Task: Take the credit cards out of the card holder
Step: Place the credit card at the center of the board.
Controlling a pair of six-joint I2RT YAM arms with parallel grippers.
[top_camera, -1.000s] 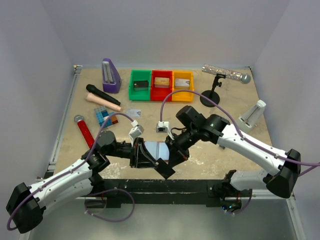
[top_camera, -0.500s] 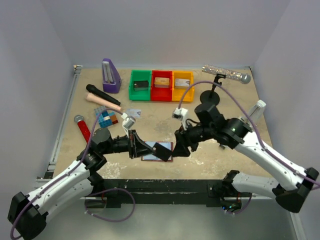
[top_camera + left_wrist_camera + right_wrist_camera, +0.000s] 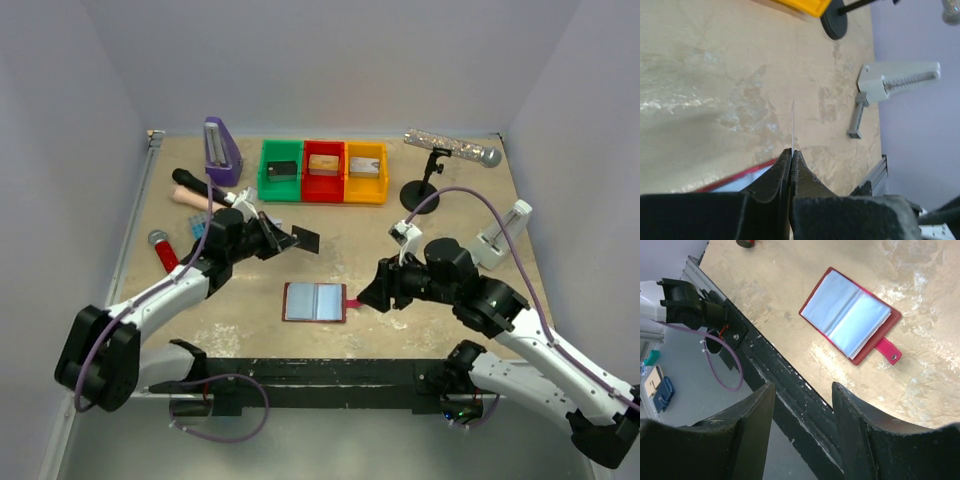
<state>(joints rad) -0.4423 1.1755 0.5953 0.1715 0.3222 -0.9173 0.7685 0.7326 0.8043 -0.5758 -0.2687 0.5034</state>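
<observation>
Black card lifted by left arm; holder sits by right gripper.
Black credit card [image 3: 306,240] is clamped edge-on in the left gripper [image 3: 288,240], above the table [image 3: 450,210]. Card holder [image 3: 315,301] lies splayed flat, well nearer-right of it, long axis left-right. Its tab [image 3: 352,301] points at the right gripper [image 3: 372,297], which sits just beside it with jaws spread, empty. Judged the nearer arm.

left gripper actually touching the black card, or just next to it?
Touching. In the left wrist view the left gripper is pinched shut on the black card, whose thin edge sticks out from between its tips.
</observation>
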